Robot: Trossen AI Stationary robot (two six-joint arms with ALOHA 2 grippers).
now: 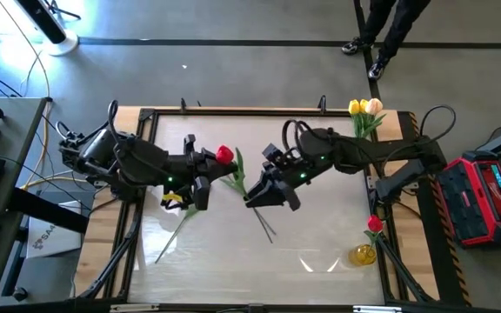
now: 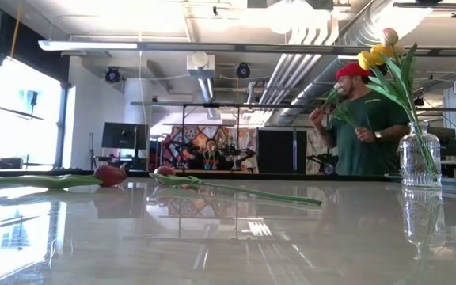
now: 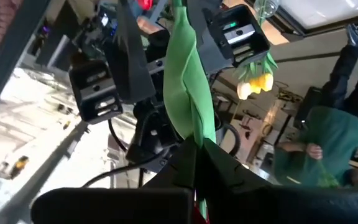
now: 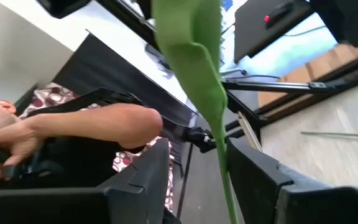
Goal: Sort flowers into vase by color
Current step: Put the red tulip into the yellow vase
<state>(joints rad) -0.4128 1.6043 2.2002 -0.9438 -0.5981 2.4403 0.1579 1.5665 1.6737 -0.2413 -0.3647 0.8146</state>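
Bench: a big shiny pale bench (image 1: 320, 217) with a wooden rim. Both dark arms reach to its middle.

Left arm: the left pincer (image 1: 209, 165) is up over the middle of the bench. It is pressed tight on the long green stem of a fake red tulip (image 1: 224, 155). The red head points to the far edge.

Right arm: the right pincer (image 1: 261, 193) is just beside it, lower down the same stem. Its fingers (image 4: 260, 177) are spread, one on each side of the green stem and leaf (image 4: 194, 62). They are not pinching it yet.

Clear vase: a clear glass bottle vase (image 2: 418, 154) stands at the far right corner. It holds yellow and peach tulips (image 1: 365, 109).

Yellow vase: a small round yellow vase (image 1: 363, 254) sits by the right edge, near the front. One red flower (image 1: 374, 224) is in it.

Loose flowers: more tulips (image 2: 109, 174) lie flat in the middle of the bench.

Step now: I think the red tulip is going from one pincer to the other.

How to do it well: the right pincer should squeeze the bare stem, not the floppy leaf. The left pincer should let go only after that. Red should go with red, so the yellow vase looks like the right home.
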